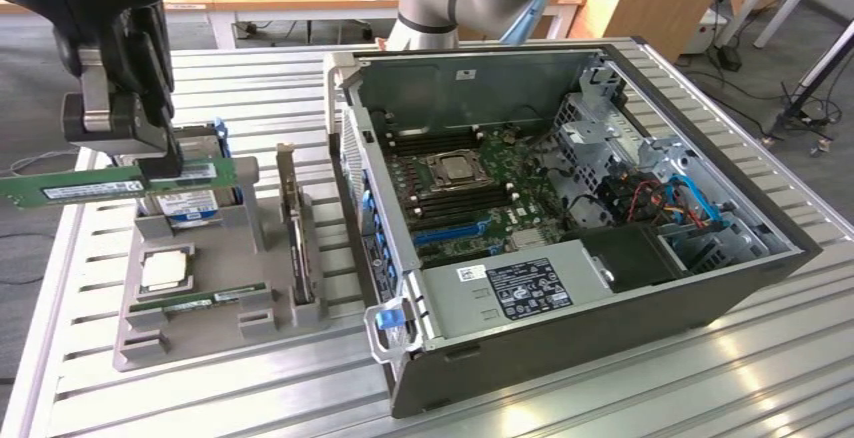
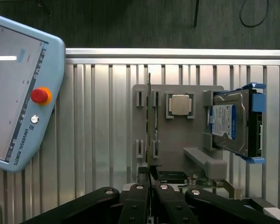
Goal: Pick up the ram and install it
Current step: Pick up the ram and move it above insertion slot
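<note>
Lifted ram (image 1: pixel 67 190) in clenched fingers (image 1: pixel 160 166). Likely light, stiff, fragile. Best held by edges, not chips.

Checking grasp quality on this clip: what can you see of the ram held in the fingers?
The ram is a long, thin green circuit-board stick with a white label strip on its face. It is held on edge with its length roughly level, raised above the grey holder and in front of the blue-labelled drive. The gripper is shut on it partway along, and the longer part sticks out toward the exterior view's left. Only the fingers appear to touch it.
</note>
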`<action>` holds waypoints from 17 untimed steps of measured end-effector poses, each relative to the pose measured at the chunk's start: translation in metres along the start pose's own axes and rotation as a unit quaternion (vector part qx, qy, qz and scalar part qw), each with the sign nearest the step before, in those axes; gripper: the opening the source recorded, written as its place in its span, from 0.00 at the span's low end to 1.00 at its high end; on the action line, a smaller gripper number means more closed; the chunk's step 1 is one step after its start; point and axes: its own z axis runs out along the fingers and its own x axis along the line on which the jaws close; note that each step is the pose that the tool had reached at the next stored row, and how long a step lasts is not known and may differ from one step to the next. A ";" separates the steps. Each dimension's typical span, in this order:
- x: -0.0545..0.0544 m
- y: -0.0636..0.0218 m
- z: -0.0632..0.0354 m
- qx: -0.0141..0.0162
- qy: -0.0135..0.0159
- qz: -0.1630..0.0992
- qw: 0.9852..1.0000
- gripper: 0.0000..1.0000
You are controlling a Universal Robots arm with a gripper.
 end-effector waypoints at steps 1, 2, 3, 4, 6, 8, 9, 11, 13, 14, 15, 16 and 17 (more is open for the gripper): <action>0.000 -0.0017 -0.0001 0.000 0.000 0.000 1.000 0.12; 0.000 -0.0033 -0.0002 0.000 0.000 0.000 1.000 0.12; 0.000 -0.0052 -0.0003 0.000 0.000 0.000 1.000 0.12; 0.000 -0.0069 -0.0003 0.000 0.000 0.000 1.000 0.12; 0.000 -0.0104 -0.0005 0.000 0.000 -0.001 1.000 0.12; 0.000 -0.0140 -0.0007 0.000 0.000 -0.001 1.000 0.12; 0.000 -0.0156 -0.0007 0.000 0.000 -0.001 1.000 0.12; -0.001 -0.0190 -0.0009 0.000 0.000 -0.001 1.000 0.12; -0.001 -0.0223 -0.0010 0.000 0.000 -0.001 1.000 0.12; -0.001 -0.0239 -0.0011 0.000 0.000 -0.001 1.000 0.12; -0.001 -0.0255 -0.0011 0.000 0.000 -0.002 1.000 0.12; -0.001 -0.0272 -0.0012 0.000 0.000 -0.002 1.000 0.12; -0.001 -0.0289 -0.0013 0.000 0.000 -0.002 1.000 0.12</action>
